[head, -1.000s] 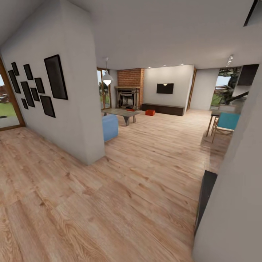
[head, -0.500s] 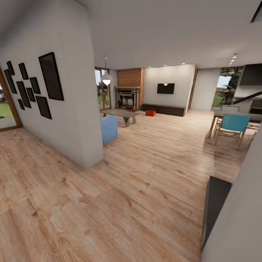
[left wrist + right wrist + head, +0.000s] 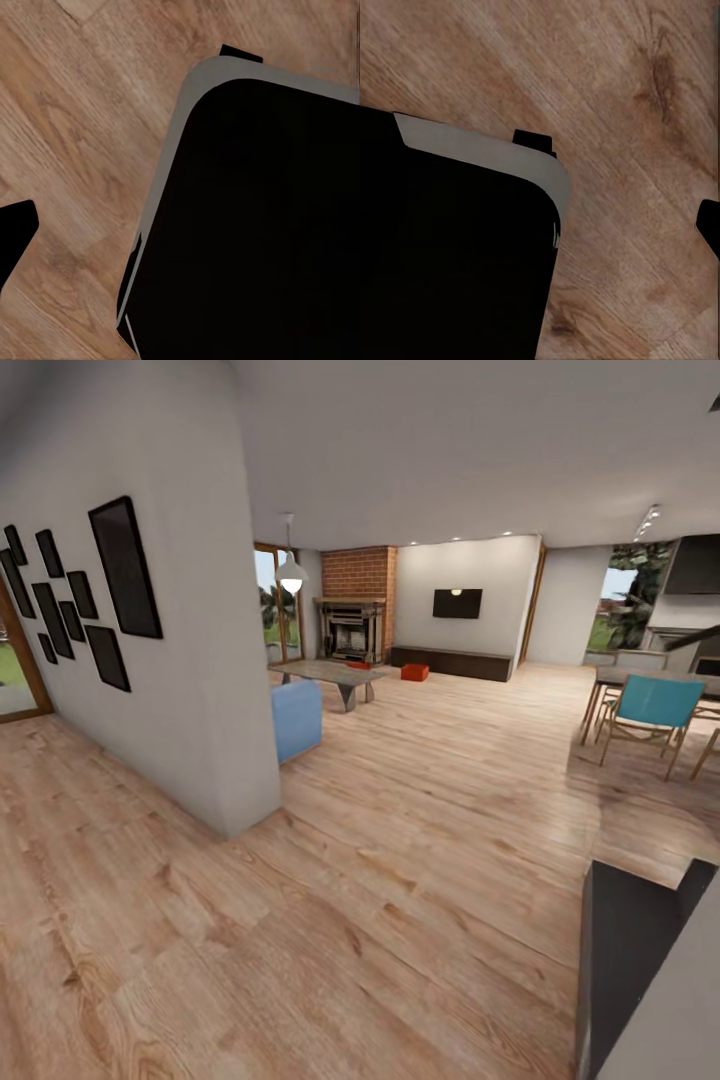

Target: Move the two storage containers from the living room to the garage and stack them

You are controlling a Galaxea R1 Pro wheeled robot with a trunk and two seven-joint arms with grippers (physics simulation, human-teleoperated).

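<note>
One storage container (image 3: 414, 672) far off by dark cabinet (image 3: 450, 662); end effector states unclear

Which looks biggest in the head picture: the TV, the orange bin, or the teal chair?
1. Teal chair, though it's much nearer the camera.
2. TV.
3. Orange bin, smallest.
The TV and bin are both far off.

Orange-red storage container (image 3: 414, 672), red-brick fireplace (image 3: 358, 575)
</note>
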